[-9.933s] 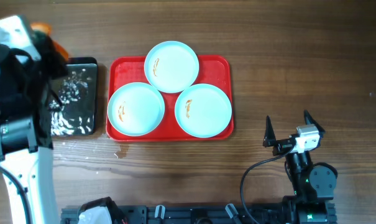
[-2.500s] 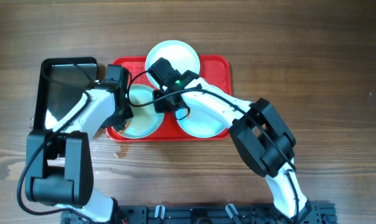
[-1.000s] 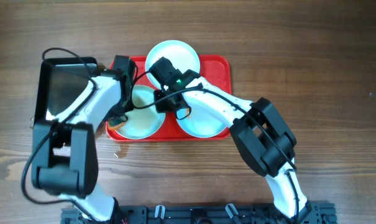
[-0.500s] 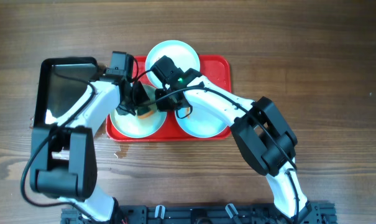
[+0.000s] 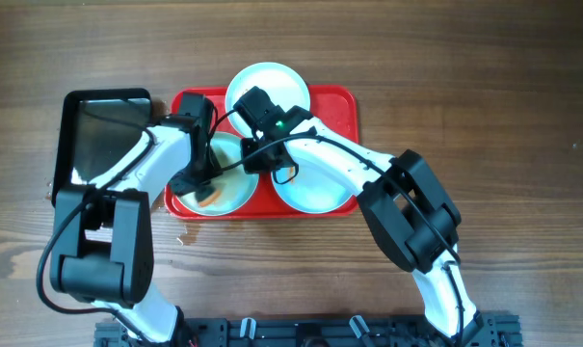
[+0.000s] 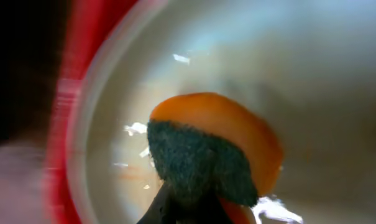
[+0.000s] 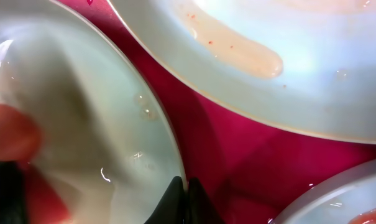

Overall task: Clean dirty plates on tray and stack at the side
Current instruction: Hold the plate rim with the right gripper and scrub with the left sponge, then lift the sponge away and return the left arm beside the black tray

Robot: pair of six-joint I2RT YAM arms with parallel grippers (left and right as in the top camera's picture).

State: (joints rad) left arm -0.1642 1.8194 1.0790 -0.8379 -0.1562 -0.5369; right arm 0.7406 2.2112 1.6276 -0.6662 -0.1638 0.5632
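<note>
Overhead: red tray (image 5: 344, 106) on the wooden table (image 5: 464, 77), long side left to right, holding all three plates, none stacked; top plate (image 5: 281, 87) at the far edge, left plate (image 5: 231, 193) and right plate (image 5: 320, 188) side by side nearer the robot. A black tray (image 5: 103, 135) lies just beside the red tray's left end. The left gripper (image 5: 204, 188) is down inside the left plate, clamped on an orange sponge (image 5: 207, 199). The right gripper (image 5: 251, 162) reaches across the tray to that plate's right rim, between it and the top plate. Left wrist: the sponge (image 6: 212, 155), orange body with a dark green scouring face, is pinched in the left gripper (image 6: 188, 208) and set against the wet, glossy floor of the left plate (image 6: 312, 74); a faint brownish smear lies just left of it; the tray (image 6: 82, 81) shows as a red band outside the rim; the picture is blurred. Right wrist: the right gripper (image 7: 184, 193) has its tips drawn together at the rim of the left plate (image 7: 82, 112); whether they nip the rim or only rest against it cannot be told. The sponge (image 7: 10, 134) appears as an orange blur inside that plate. The top plate (image 7: 312, 74) carries a pale orange smear (image 7: 237, 43); bare tray (image 7: 237, 149) lies between; an edge of the right plate (image 7: 343, 196) shows at the lower corner.
</note>
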